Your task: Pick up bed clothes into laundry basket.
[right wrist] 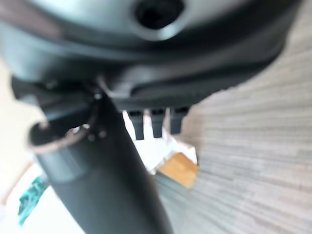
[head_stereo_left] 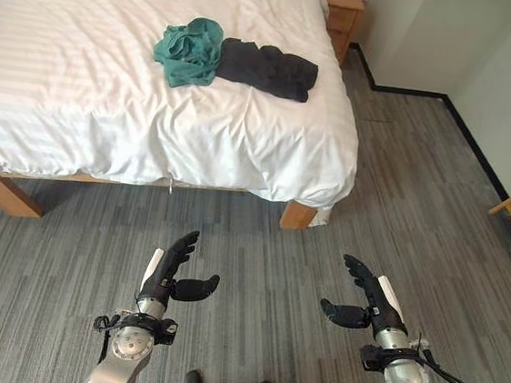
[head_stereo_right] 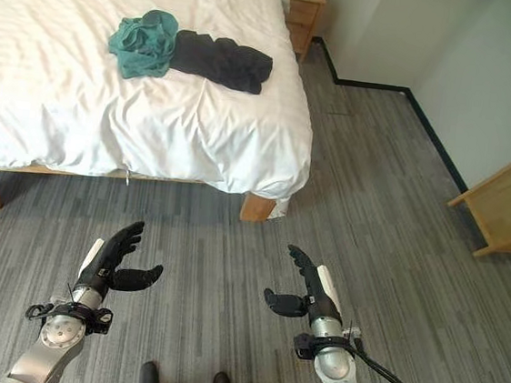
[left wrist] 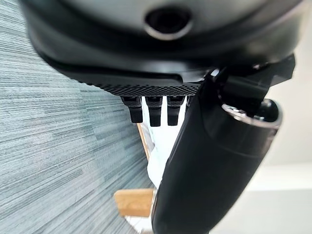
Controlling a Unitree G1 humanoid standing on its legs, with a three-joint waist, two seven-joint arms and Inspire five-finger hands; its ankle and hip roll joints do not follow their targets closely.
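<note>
Left hand [head_stereo_left: 172, 274] hangs low over the grey floor [head_stereo_left: 259, 247], fingers straight and spread, thumb out to the side, nothing in it. Looks like a ready pose, palm turned inward, waiting to reach. Its wrist view shows the straight fingers pointing toward the bed's wooden leg [left wrist: 134, 202].

Middle of the scene: the bed [head_stereo_left: 82, 100] with a white duvet, and on it the clothes. Teal garment [head_stereo_left: 190, 51] lies bunched up; dark garment [head_stereo_left: 268, 68] is loosely folded, touching the teal one on its right side. Both sit toward the foot end of the bed, well back from the edge, probably just dropped there for pickup.

Right hand [head_stereo_left: 363, 299] mirrors the left: fingers straight and apart, thumb out, empty. A bit of teal shows at the corner of its wrist view.

Both garments are well apart from either hand, up on the mattress ahead. Robot likely needs to step closer before reaching. No laundry basket seen. Wooden nightstand [head_stereo_left: 343, 13] sits by the bed's head; another wooden piece [head_stereo_right: 505, 209] stands by the right wall.
</note>
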